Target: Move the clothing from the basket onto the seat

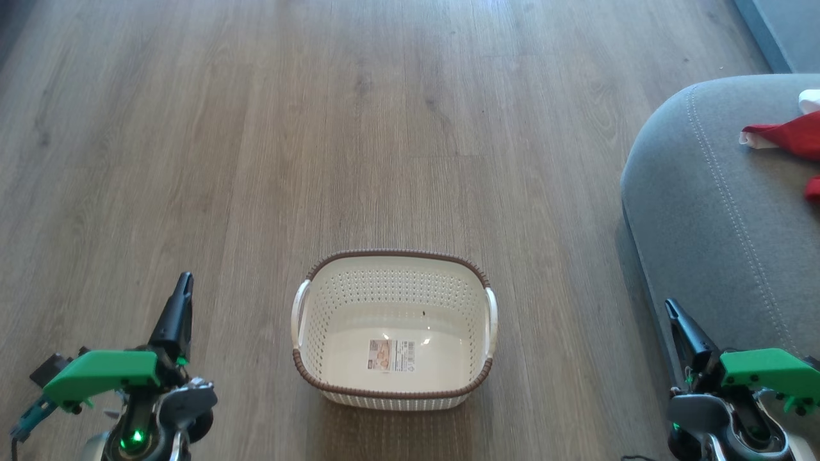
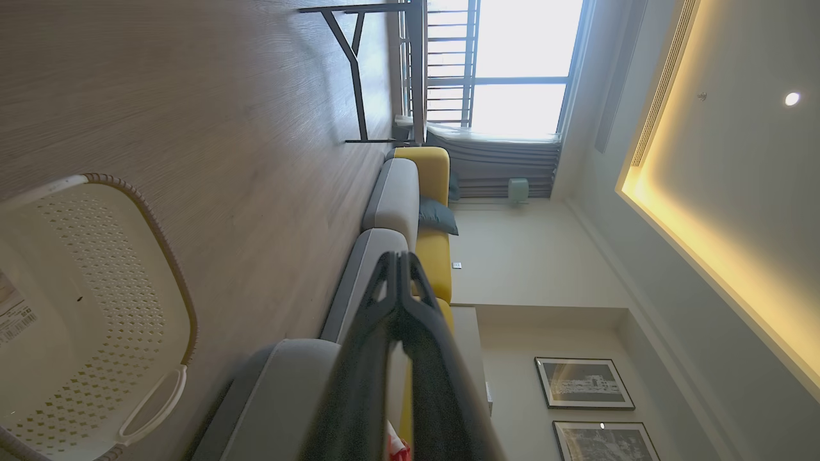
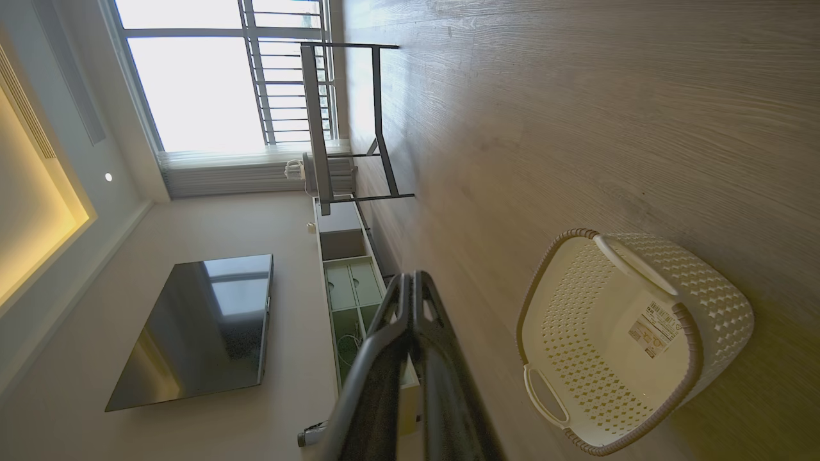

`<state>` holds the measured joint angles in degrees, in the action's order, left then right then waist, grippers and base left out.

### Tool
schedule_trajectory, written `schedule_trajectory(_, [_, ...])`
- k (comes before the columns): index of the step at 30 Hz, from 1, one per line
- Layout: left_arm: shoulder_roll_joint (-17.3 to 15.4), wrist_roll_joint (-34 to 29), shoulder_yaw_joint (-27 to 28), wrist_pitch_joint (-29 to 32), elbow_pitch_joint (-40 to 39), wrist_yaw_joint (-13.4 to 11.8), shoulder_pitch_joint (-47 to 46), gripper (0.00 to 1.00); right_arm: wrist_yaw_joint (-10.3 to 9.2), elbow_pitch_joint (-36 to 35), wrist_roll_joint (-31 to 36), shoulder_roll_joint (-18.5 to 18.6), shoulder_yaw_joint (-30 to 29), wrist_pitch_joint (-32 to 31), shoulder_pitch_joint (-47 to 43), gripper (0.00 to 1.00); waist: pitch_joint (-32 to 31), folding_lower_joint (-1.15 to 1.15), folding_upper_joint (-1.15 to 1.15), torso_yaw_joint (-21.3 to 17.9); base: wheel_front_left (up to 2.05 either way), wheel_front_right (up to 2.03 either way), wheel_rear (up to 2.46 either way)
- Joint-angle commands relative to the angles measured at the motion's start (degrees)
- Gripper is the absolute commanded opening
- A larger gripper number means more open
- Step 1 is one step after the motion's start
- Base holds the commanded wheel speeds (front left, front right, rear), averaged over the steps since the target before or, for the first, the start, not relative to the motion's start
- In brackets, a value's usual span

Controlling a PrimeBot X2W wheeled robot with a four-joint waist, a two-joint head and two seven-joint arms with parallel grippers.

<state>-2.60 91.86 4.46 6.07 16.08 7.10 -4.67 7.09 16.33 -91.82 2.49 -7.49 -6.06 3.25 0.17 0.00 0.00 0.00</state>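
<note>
The cream perforated basket [image 1: 393, 266] with a brown rim stands on the wood floor, holding nothing but its label sticker; it also appears as the basket [image 2: 102, 269] and the basket [image 3: 705, 301] in the wrist views. Red and white clothing [image 1: 789, 133] lies on the grey seat [image 1: 717, 211] at the right edge. My left gripper [image 1: 184, 279] is shut at lower left, well left of the basket, its tips [image 2: 398, 257] touching with nothing between them. At lower right, beside the seat's front, my right gripper [image 1: 670, 305] is likewise shut on nothing, tips [image 3: 410, 276] together.
Wood floor [image 1: 384, 128] stretches ahead and left of the basket. A black-legged table [image 3: 346, 121] stands by the window. A TV [image 3: 198, 326] and a low cabinet [image 3: 349, 288] line one wall; a grey and yellow sofa [image 2: 410, 205] lines the other.
</note>
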Motion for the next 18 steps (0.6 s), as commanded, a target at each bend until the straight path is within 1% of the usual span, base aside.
schedule_trajectory(1, [-0.28, 0.30, 2.07, 0.42, -2.02, 0.38, -1.53, 0.00, 0.40, -2.31, -0.34, 0.39, 0.96, -0.43, 2.93, 0.00, 0.00, 0.00, 0.00, 0.00, 0.00, 0.00, 0.00])
schedule_trajectory(18, [-0.28, 0.30, 2.07, 0.42, -2.02, 0.38, -1.53, 0.00, 0.40, -2.31, -0.34, 0.39, 0.96, -0.43, 2.93, 0.00, 0.00, 0.00, 0.00, 0.00, 0.00, 0.00, 0.00])
